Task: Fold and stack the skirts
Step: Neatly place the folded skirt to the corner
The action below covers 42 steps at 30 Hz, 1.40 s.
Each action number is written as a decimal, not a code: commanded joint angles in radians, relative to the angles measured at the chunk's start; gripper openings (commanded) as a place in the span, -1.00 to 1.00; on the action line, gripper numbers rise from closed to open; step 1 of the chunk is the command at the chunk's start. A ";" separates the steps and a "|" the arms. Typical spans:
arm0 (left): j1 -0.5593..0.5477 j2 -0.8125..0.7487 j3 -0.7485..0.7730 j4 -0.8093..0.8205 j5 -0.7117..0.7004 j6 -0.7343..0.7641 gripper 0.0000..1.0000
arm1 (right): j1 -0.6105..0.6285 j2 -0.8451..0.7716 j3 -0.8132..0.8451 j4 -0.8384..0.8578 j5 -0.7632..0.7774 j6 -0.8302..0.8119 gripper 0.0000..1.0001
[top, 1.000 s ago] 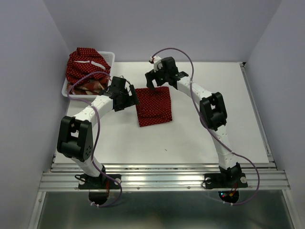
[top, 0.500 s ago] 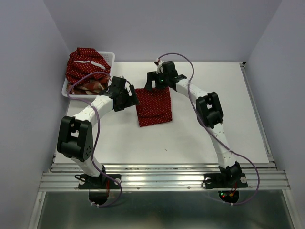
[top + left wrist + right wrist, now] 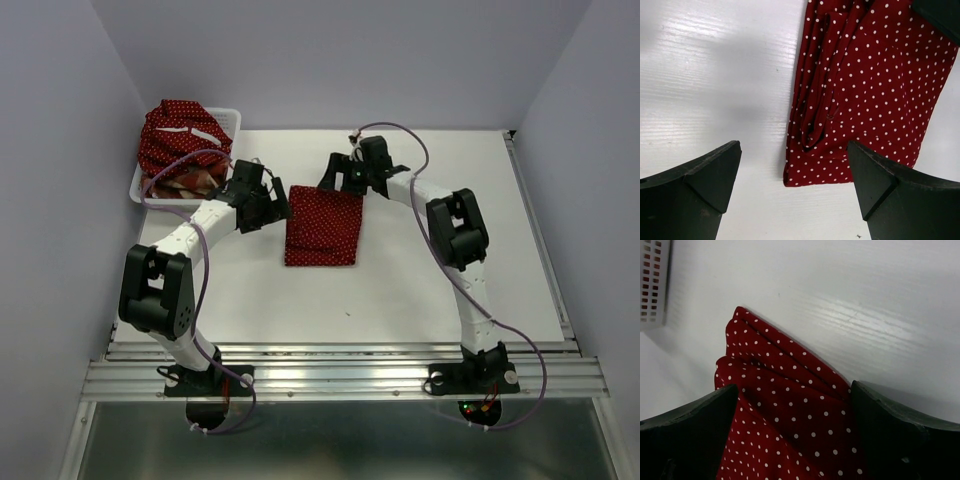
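One dark red polka-dot skirt [image 3: 322, 225] lies folded flat in the middle of the white table [image 3: 420, 280]. My left gripper [image 3: 276, 207] hovers open at its left edge. In the left wrist view the skirt [image 3: 875, 85] has its near corner just ahead of the open left gripper [image 3: 792, 187]. My right gripper [image 3: 340, 181] is open at the skirt's far right corner. In the right wrist view the cloth [image 3: 785, 390] lies between the spread fingers [image 3: 695, 430]. A second polka-dot skirt [image 3: 180, 132] and a plaid skirt [image 3: 186, 182] sit heaped in the basket.
The white mesh basket [image 3: 232, 122] stands at the table's back left corner, and its wall [image 3: 652, 285] shows in the right wrist view. Pale walls close in the left, back and right sides. A metal rail [image 3: 340, 375] runs along the near edge.
My right gripper has swung right and come down onto the skirt's far right corner. The folded skirt has turned slightly and now lies squarer. The left arm has stayed put.
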 commanded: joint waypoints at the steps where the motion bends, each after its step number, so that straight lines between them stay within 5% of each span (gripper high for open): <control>1: 0.004 -0.053 -0.001 0.022 0.012 0.017 0.97 | -0.011 -0.129 -0.163 0.019 -0.043 0.016 1.00; 18: 0.004 -0.045 0.009 0.014 0.000 0.014 0.97 | 0.001 -0.624 -0.944 0.292 -0.085 0.187 1.00; 22: 0.005 -0.042 0.012 0.011 0.001 0.014 0.97 | 0.051 -0.677 -0.969 0.237 -0.077 0.138 1.00; 32: 0.004 -0.057 0.010 0.002 -0.025 0.013 0.97 | 0.051 -0.707 -0.834 0.060 0.229 -0.003 1.00; 42: 0.004 -0.060 0.021 0.000 -0.034 0.014 0.97 | 0.128 -0.598 -0.717 -0.061 0.239 -0.227 1.00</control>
